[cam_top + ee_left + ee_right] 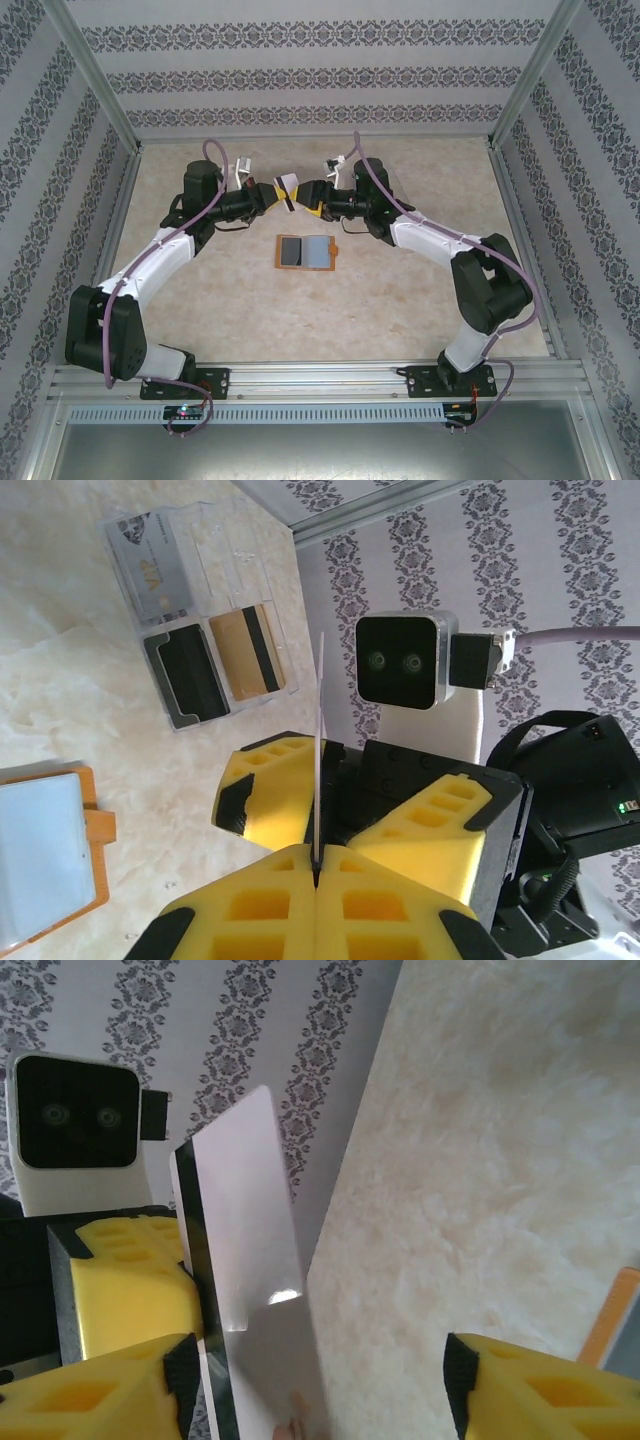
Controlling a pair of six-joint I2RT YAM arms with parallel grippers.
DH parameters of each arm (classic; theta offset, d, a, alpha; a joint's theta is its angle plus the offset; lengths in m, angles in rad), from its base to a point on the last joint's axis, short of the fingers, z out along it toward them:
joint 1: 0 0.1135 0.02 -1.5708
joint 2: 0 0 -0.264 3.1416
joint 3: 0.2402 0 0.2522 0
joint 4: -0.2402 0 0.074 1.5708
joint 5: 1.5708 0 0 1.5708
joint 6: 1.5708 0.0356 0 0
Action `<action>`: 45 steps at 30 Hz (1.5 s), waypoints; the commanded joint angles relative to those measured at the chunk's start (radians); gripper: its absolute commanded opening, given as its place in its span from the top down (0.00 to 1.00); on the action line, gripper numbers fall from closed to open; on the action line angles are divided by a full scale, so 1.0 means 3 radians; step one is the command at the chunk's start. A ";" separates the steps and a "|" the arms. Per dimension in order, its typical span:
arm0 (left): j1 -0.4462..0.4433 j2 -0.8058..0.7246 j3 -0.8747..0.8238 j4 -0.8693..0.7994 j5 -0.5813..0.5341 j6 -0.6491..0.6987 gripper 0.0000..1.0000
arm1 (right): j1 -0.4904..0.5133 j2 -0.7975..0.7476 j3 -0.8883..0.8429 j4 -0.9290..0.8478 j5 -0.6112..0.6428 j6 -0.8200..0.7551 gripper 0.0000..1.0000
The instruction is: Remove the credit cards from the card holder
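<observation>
Table [420, 320] with a pale marbled top, closed in by patterned walls [320, 70].

A clear plastic box [240, 560] lies on the table, seen from my left wrist. Inside it a grey card [150, 570], a black card [188, 675] and a gold card [245, 652] lie flat side by side.

The card holder [307, 251] lies open and flat on the table, on the near side of my claws and apart from them. Its left half looks dark and its right half grey-blue. I cannot tell whether the dark patch is a card or a pocket. In both wrist views the picture edge cuts it off.

My left claw [316, 865] is clamped together on a thin white card [250, 1250], held on edge above the table. A dark stripe runs down one long side of this card.

My right claw [318, 1360] is spread wide, with one finger on each side of that card. I cannot tell whether the nearer finger touches it.
</observation>
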 commanded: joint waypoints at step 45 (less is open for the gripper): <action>0.0273 -0.0544 0.0565 -0.2572 -0.1949 0.1573 0.04 | -0.0328 -0.0179 0.0435 -0.1943 0.2242 -0.2248 1.00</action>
